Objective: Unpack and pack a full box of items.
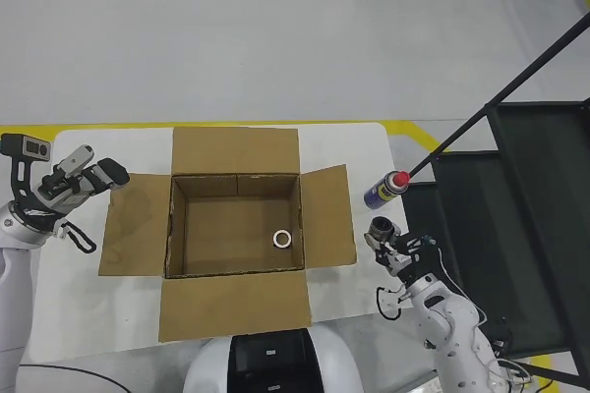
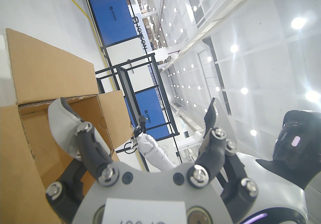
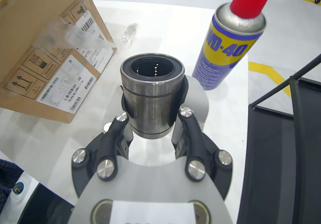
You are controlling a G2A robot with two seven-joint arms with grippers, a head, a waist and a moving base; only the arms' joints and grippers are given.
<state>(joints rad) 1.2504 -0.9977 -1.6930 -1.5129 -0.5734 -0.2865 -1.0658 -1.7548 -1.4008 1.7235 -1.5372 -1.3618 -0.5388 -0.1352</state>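
Now right hand [image 3: 154,99] around bearing [image 3: 152,79]

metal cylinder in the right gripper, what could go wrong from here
1. The spray can stands upright close beside the metal cylinder, near the edge of the table; a sideways swing of the right gripper could topple it.
2. The cylinder is smooth metal, clamped only by its sides, so it might slip.
3. The box has its side flap lying open towards the gripper; a low path could snag it.
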